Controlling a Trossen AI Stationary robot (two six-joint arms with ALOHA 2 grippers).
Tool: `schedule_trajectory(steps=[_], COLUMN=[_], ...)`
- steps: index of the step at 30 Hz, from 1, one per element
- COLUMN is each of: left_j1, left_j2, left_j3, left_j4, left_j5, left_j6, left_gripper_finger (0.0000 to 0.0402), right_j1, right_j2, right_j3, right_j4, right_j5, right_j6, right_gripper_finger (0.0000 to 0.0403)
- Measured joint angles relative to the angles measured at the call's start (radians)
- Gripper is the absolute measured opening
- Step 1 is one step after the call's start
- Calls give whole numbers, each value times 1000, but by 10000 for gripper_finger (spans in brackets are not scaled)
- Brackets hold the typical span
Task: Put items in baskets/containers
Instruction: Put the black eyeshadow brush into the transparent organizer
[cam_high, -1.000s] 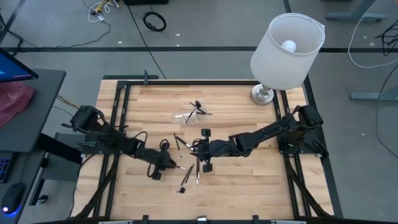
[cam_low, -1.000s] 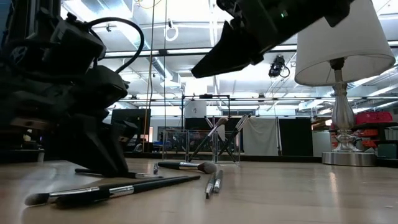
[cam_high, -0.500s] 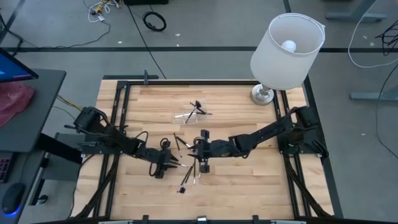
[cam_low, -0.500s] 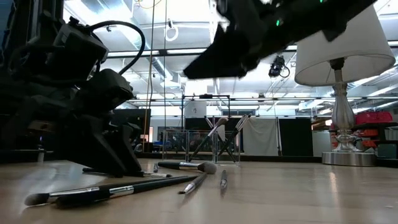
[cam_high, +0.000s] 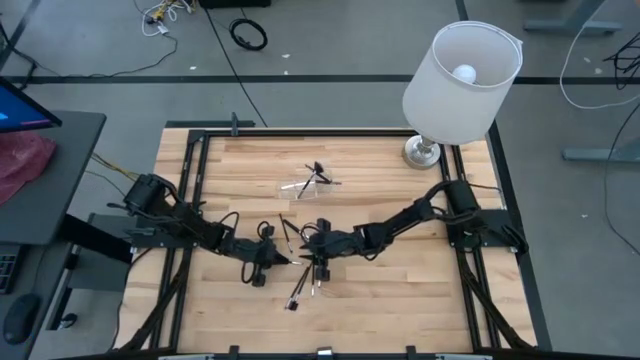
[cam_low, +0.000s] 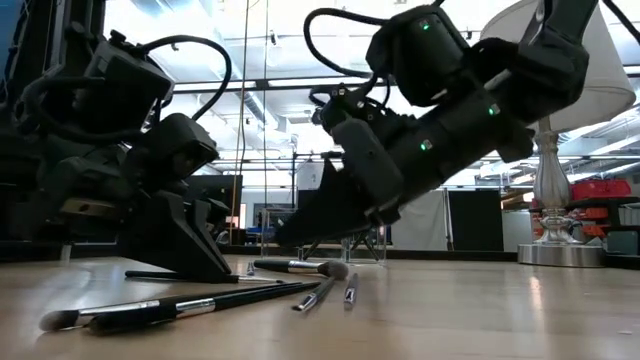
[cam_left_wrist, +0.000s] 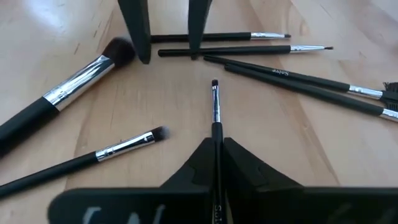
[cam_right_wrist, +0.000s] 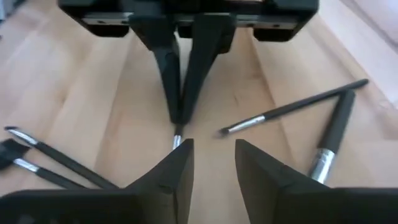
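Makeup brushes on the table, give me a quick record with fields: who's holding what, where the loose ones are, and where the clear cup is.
left gripper: fingers shut on a thin brush, low at the table
right gripper: fingers open, facing the left gripper, holding nothing
loose brushes: scattered flat on the wooden table around both grippers
clear cup: lying at the table's far middle, brushes at it
lamp: far right corner
progress: most brushes not yet in the cup
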Motion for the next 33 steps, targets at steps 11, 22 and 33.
schedule_trajectory(steps=[11,22,33], left_j1=[0,1,1], left_j2=[4,6,4], left_j3=[-2,-3,-2], left_j4=[42,104,119], left_j5=[-29,-69,-68], left_j6=[-6,12,11], left_gripper_finger=[26,21,18], right_j1=[2,-5,-52], right_j2=[-2,-2,0], right_j3=[0,0,0], right_j4=[41,-44,-52], right_j5=[-68,-68,-137], right_j6=[13,10,10], right_gripper_finger=[182,177,169])
